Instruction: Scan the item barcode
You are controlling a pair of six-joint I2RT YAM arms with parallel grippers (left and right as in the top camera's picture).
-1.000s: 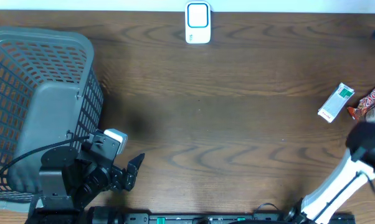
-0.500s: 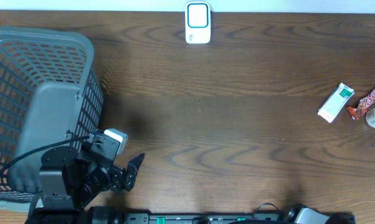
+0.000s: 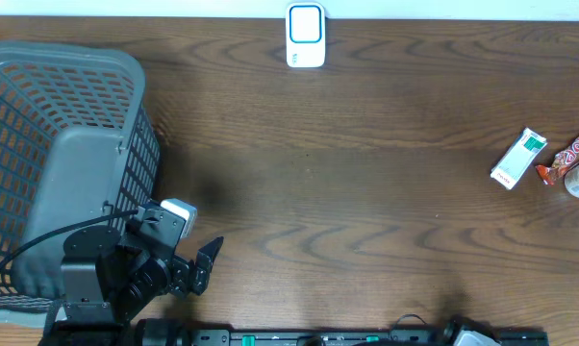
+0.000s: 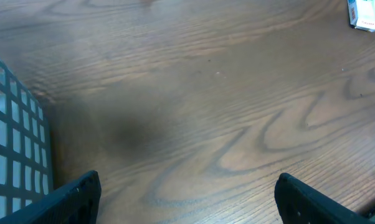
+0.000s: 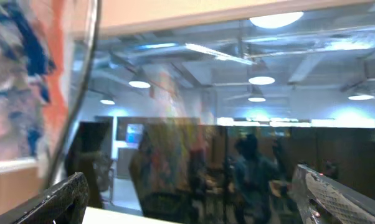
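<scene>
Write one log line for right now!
left tool open, empty, by basket | right tool open, empty | box lying on table

We see a grey plastic basket (image 3: pixel 39 106) at nine o'clock of the overhead view. It stands on a dark brown wooden table (image 3: pixel 366 192) and its walls are an open grid. In the left wrist view the same grid (image 4: pixel 13 155) shows at eight o'clock, and the wood grain of the table (image 4: pixel 206 93) fills the rest. The right wrist view is blurred; we can make out round ceiling lamps (image 5: pixel 275 20) at one o'clock above a dark partition (image 5: pixel 175 155).
</scene>
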